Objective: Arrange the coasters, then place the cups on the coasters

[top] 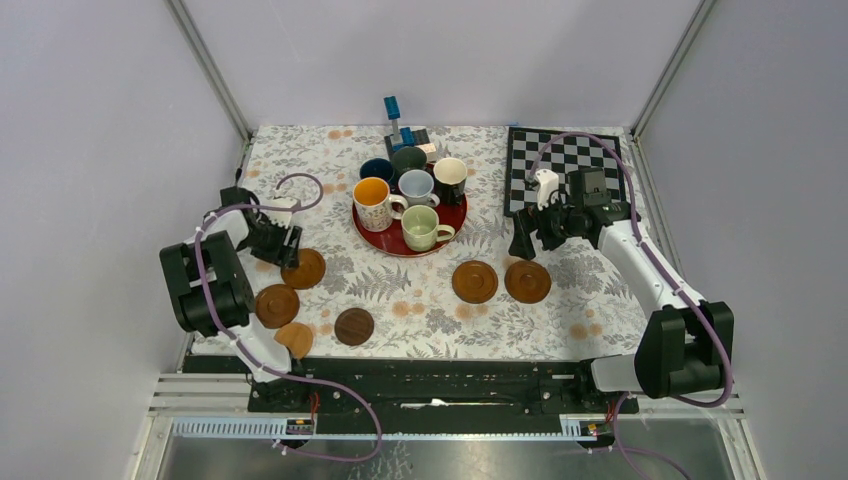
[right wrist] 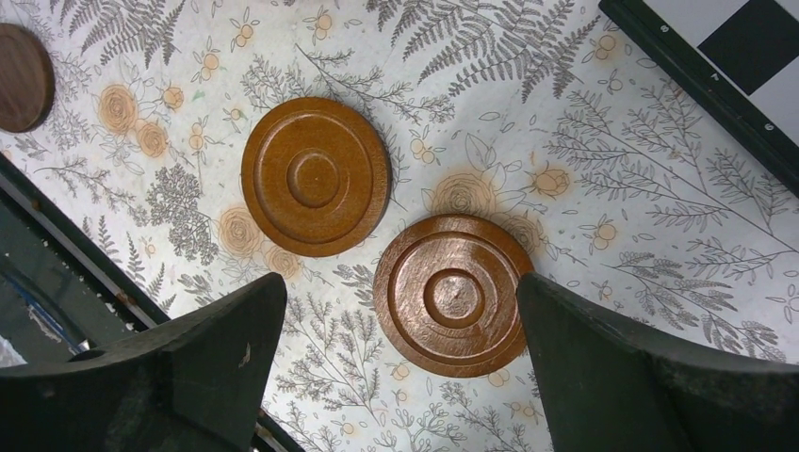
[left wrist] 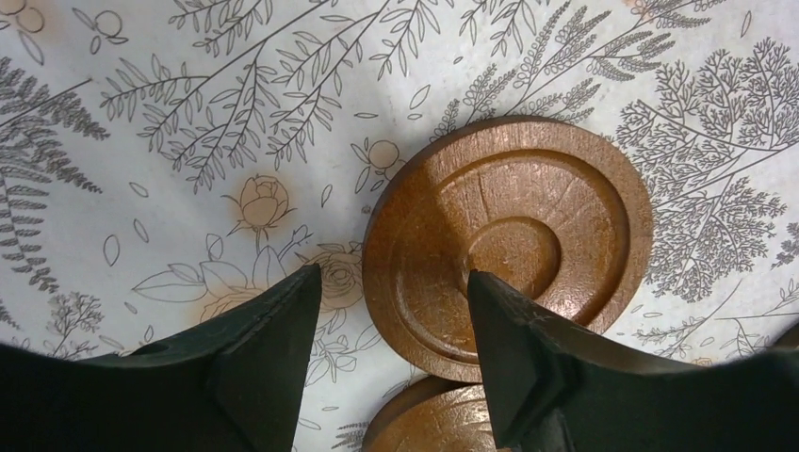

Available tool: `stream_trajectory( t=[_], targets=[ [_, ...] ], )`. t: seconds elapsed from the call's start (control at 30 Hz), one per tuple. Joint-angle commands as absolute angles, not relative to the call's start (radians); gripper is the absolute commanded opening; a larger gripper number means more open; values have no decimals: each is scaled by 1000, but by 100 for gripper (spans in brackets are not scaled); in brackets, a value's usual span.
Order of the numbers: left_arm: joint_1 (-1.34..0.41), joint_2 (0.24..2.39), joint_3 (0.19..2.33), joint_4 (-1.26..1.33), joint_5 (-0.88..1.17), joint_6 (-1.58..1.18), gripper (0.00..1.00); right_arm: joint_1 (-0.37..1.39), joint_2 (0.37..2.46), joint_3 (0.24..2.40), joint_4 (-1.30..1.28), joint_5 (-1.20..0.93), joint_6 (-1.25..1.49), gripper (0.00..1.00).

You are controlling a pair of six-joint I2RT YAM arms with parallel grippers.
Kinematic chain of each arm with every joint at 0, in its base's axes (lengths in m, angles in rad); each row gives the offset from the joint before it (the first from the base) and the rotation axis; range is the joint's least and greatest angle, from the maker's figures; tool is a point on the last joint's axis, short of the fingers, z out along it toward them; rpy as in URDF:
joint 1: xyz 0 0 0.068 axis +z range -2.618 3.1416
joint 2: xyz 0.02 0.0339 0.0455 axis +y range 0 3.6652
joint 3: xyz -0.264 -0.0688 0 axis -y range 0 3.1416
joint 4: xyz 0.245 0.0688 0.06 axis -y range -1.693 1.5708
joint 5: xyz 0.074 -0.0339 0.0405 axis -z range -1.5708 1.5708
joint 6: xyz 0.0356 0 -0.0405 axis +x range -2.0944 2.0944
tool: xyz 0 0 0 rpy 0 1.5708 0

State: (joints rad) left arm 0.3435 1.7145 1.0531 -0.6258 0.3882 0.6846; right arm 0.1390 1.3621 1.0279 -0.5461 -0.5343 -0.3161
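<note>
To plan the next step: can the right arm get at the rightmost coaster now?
Probably yes: the right gripper hangs open above the rightmost coaster, with nothing on the coaster or between the two.

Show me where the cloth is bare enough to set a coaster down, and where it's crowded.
Bare cloth lies in the front middle, between the dark coaster and the two right coasters, and in the far left corner, between the red tray and the left edge. Crowded: the front left, where four coasters bunch together. The tray is full of mugs.
</note>
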Motion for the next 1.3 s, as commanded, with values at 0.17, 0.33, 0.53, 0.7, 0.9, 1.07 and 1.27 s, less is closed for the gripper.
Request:
stream_trajectory(
  t=[0.17,0.33,0.53,0.7,0.9,1.07,1.27],
  targets=[
    [275,1696,994,-568,391,739,55,126,1330,1029,-513,-507,-310,99],
    [165,1669,958,-544,352,715,44,122,1332,1027,-504,-498,-311,100],
    [-4,1626,909,-528,319,664,35,102,1318,1016,-509,-480,-327,100],
    [-202,1610,904,-503,283,588,34,86,1315,1017,-506,-485,-327,100],
    [-377,1658,970,-484,256,502,34,69,1312,1012,-506,-486,-331,100],
    [-509,1714,1017,-466,247,440,34,56,1296,1003,-507,-488,-332,100],
    [-599,1787,1081,-421,235,363,34,48,1292,997,-503,-491,-328,100]
  ],
)
